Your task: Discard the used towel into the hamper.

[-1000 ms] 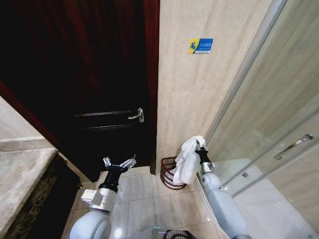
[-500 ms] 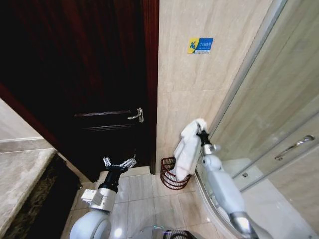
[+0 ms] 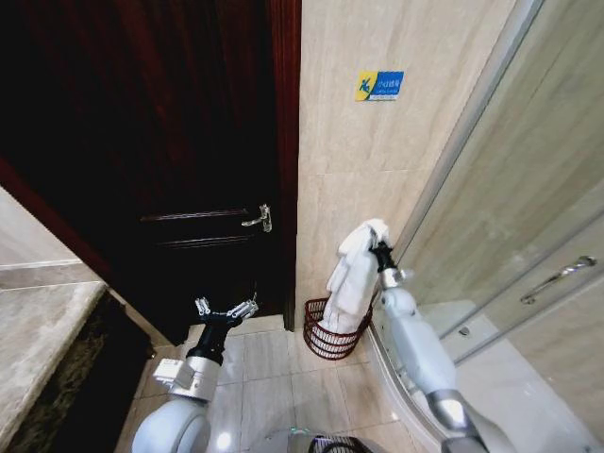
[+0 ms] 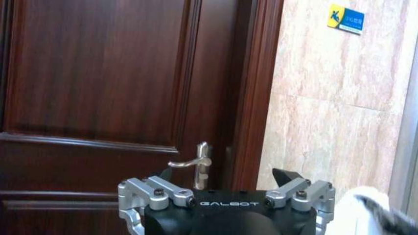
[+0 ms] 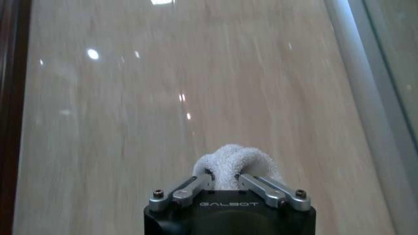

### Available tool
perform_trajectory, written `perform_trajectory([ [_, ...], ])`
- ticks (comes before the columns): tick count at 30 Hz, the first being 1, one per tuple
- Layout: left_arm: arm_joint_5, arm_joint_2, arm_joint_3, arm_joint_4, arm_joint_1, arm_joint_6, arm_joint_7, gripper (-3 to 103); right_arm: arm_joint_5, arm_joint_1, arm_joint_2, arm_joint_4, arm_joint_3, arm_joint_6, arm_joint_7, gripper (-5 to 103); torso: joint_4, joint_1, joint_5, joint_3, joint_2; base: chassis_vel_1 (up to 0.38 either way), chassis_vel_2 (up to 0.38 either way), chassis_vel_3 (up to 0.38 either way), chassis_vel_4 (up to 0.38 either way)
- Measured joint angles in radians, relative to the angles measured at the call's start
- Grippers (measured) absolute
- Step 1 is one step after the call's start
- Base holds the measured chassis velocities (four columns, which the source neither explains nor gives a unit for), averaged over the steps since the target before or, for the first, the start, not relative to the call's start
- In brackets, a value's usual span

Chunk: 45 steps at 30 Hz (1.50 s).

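Observation:
A white towel [image 3: 354,276] hangs in a long bunch from my right gripper [image 3: 379,247], which is shut on its top fold. The towel's lower end dangles inside the hamper [image 3: 324,332], a small reddish-brown wire basket on the floor against the tiled wall. In the right wrist view the fingers [image 5: 256,185] pinch the towel [image 5: 233,164] close to the beige wall. My left gripper [image 3: 226,310] stands open and empty low down in front of the dark door, also shown in the left wrist view as the left gripper [image 4: 225,193].
A dark wooden door [image 3: 170,151] with a metal handle [image 3: 260,219] fills the left. A glass shower partition [image 3: 510,226] runs along the right, its base beside my right arm. A stone counter [image 3: 38,330] sits at far left. A blue sign [image 3: 379,85] marks the wall.
My right arm has moved only a little, with the towel still at the hamper. The left arm has not moved.

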Motion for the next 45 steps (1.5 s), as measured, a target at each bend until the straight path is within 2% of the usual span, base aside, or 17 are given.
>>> perform_trajectory([
  [7, 0.0, 0.0, 0.0, 0.0, 0.0, 0.0, 0.0, 100, 0.027, 0.015, 0.038, -0.19, 0.003, 0.049, -0.044, 4, 0.0003, 0.0, -0.0003, 0.0, 0.0, 0.0, 0.0, 0.0, 0.0],
  [12, 0.0, 0.0, 0.0, 0.0, 0.0, 0.0, 0.0, 100, 0.031, 0.015, 0.056, -0.244, 0.002, 0.052, -0.052, 4, 0.0002, 0.0, -0.0006, 0.0, 0.0, 0.0, 0.0, 0.0, 0.0],
  [17, 0.0, 0.0, 0.0, 0.0, 0.0, 0.0, 0.0, 100, 0.004, 0.016, 0.083, -0.307, 0.003, 0.068, -0.071, 4, 0.0003, 0.0, -0.0003, 0.0, 0.0, 0.0, 0.0, 0.0, 0.0],
  [20, 0.0, 0.0, 0.0, 0.0, 0.0, 0.0, 0.0, 100, -0.049, 0.026, 0.103, -0.385, 0.007, 0.071, -0.05, 4, 0.0003, 0.0, -0.0002, 0.0, 0.0, 0.0, 0.0, 0.0, 0.0],
  [25, 0.0, 0.0, 0.0, 0.0, 0.0, 0.0, 0.0, 100, -0.081, 0.045, 0.11, -0.492, 0.009, 0.081, -0.045, 4, 0.0002, 0.0, -0.0002, 0.0, 0.0, 0.0, 0.0, 0.0, 0.0],
  [34, 0.0, 0.0, 0.0, 0.0, 0.0, 0.0, 0.0, 100, -0.088, 0.024, 0.109, -0.509, 0.015, 0.052, -0.051, 4, 0.0001, 0.0, -0.0003, 0.0, 0.0, 0.0, 0.0, 0.0, 0.0],
  [45, 0.0, 0.0, 0.0, 0.0, 0.0, 0.0, 0.0, 100, -0.137, -0.003, 0.125, -0.541, 0.026, 0.037, 0.006, 4, 0.0003, 0.0, -0.0003, 0.0, 0.0, -0.074, 0.073, 0.085, -0.067],
])
